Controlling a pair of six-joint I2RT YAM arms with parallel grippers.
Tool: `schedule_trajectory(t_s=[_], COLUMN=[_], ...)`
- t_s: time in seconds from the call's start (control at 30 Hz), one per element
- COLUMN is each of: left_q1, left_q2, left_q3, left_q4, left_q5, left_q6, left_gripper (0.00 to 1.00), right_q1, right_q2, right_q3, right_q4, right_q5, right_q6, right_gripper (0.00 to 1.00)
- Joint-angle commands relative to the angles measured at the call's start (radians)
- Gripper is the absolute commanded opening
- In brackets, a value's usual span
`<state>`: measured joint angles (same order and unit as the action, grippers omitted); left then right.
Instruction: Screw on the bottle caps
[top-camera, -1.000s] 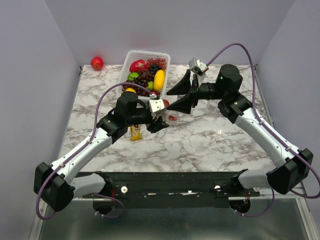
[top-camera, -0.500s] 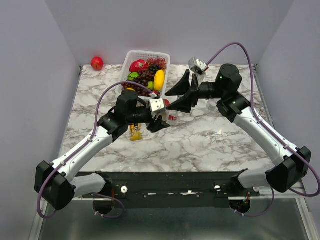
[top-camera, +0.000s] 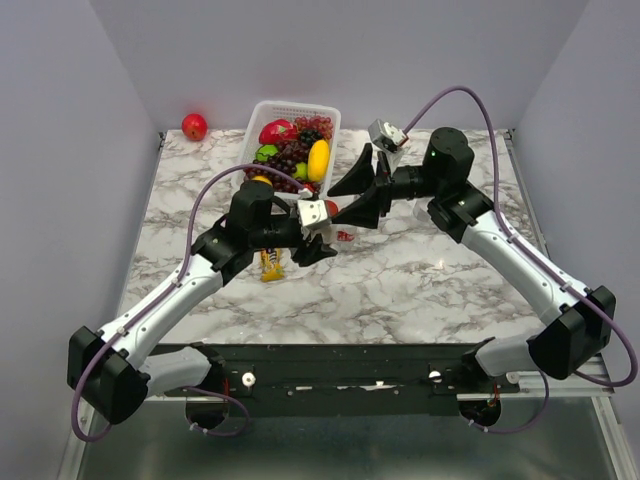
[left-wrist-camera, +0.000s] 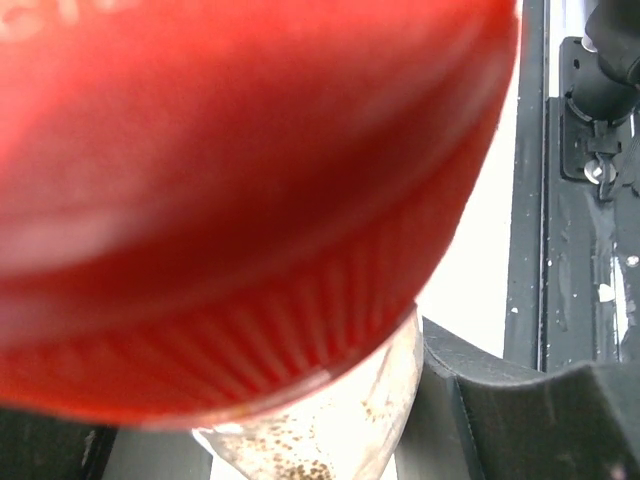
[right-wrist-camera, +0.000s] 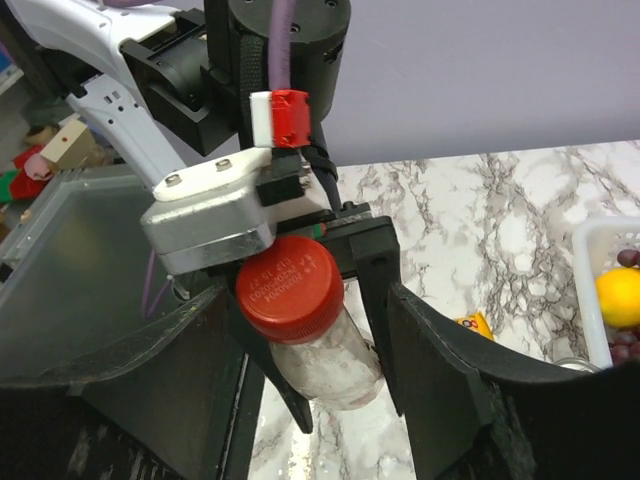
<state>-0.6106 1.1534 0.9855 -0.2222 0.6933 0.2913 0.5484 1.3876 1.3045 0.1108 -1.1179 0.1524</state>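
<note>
My left gripper (top-camera: 322, 230) is shut on a small clear bottle (right-wrist-camera: 330, 365) and holds it above the table, tilted toward the right arm. A red cap (right-wrist-camera: 298, 288) sits on the bottle's neck; it fills the left wrist view (left-wrist-camera: 230, 200) above the clear neck (left-wrist-camera: 330, 420). My right gripper (right-wrist-camera: 308, 300) is open, its two black fingers (right-wrist-camera: 450, 380) on either side of the cap without touching it. In the top view the cap (top-camera: 331, 208) lies between the right finger tips. A small red-marked thing (top-camera: 345, 236) lies on the table below; I cannot tell if it is a bottle or a cap.
A white basket (top-camera: 262, 110) of fruit stands at the back. A red apple (top-camera: 194, 126) sits in the back left corner. A yellow packet (top-camera: 270, 262) lies under the left arm. The table is marble (top-camera: 420, 290).
My right gripper has moved a little left, toward the cap, and stays open. The left gripper holds the bottle in nearly the same place.
</note>
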Motion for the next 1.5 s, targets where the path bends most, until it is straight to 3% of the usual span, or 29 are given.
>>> schedule_trajectory(t_s=[0.0, 0.47, 0.63, 0.73, 0.87, 1.03, 1.07, 1.1, 1.13, 1.2, 1.23, 1.47], left_q1=[0.005, 0.005, 0.005, 0.005, 0.005, 0.005, 0.005, 0.006, 0.006, 0.006, 0.006, 0.006], left_q2=[-0.032, 0.006, 0.016, 0.011, 0.006, 0.002, 0.002, 0.005, 0.003, -0.009, -0.015, -0.086], left_q3=[-0.012, 0.005, 0.004, 0.001, -0.019, -0.033, -0.028, -0.027, -0.024, -0.025, -0.027, -0.047], left_q4=[0.009, 0.064, 0.078, 0.099, 0.151, 0.218, 0.216, 0.202, 0.196, 0.175, 0.159, -0.110], left_q5=[0.021, 0.026, 0.026, 0.011, -0.055, -0.251, -0.249, -0.244, -0.239, -0.239, -0.241, -0.299], left_q6=[0.039, -0.011, -0.027, -0.053, -0.118, -0.233, -0.215, -0.199, -0.189, -0.161, -0.146, 0.049], left_gripper=[0.00, 0.00, 0.00, 0.00, 0.00, 0.00, 0.08, 0.26, 0.62, 0.78, 0.98, 0.98], right_q1=[-0.005, 0.021, 0.024, 0.025, 0.028, 0.028, 0.028, 0.028, 0.028, 0.025, 0.022, -0.085], right_q2=[0.031, 0.037, 0.030, 0.027, 0.008, -0.025, -0.025, -0.025, -0.027, -0.029, -0.030, -0.058], right_q3=[0.027, 0.002, -0.004, -0.005, -0.011, -0.031, -0.028, -0.027, -0.021, -0.013, -0.005, 0.006], right_q4=[0.055, 0.161, 0.159, 0.138, 0.058, 0.023, 0.018, 0.012, 0.007, -0.023, -0.036, -0.172], right_q5=[-0.036, -0.005, 0.010, 0.020, 0.096, 0.241, 0.236, 0.236, 0.237, 0.240, 0.240, 0.196], right_q6=[0.041, 0.116, 0.110, 0.090, 0.018, 0.013, 0.006, 0.000, -0.007, -0.034, -0.042, -0.117], right_gripper=[0.73, 0.65, 0.45, 0.38, 0.32, 0.29, 0.29, 0.29, 0.29, 0.29, 0.29, 0.28])
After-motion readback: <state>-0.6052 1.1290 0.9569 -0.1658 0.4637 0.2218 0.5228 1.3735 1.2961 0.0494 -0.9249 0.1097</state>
